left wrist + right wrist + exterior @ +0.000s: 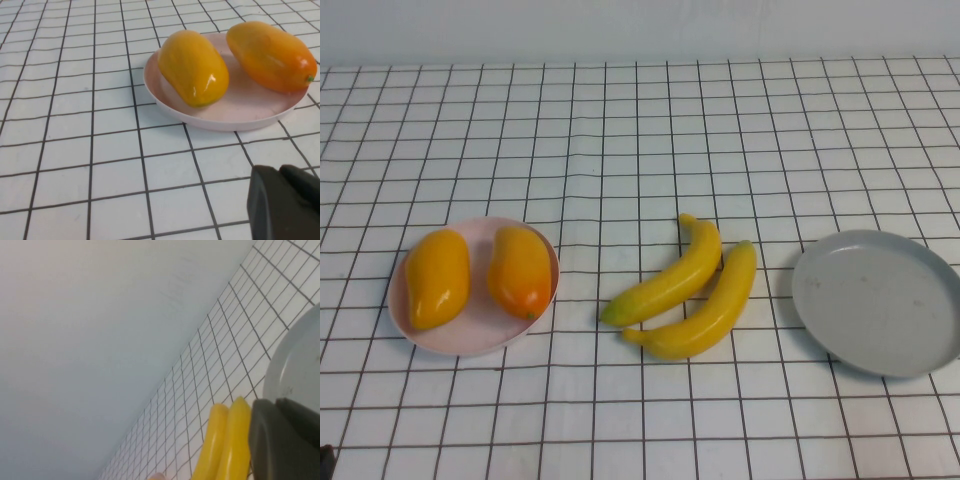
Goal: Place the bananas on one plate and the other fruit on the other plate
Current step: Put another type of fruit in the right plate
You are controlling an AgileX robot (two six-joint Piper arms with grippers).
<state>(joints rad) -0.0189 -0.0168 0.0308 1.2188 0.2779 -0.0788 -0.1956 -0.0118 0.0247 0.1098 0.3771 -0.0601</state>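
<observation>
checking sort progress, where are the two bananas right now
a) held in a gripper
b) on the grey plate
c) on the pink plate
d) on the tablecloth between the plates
d: the bananas lie side by side on the checked cloth, between the pink plate holding the two mango-like fruits and the bare grey plate; the left gripper and right gripper show only in their own wrist views.

Pale pink plate (226, 116) at 1 o'clock on white gridded cloth (75, 150). 2 orange-yellow fruits (192, 67) (272, 55) lie side by side on it, apart. Left gripper (285, 205), dark part only, at 5 o'clock, clear of plate.
</observation>
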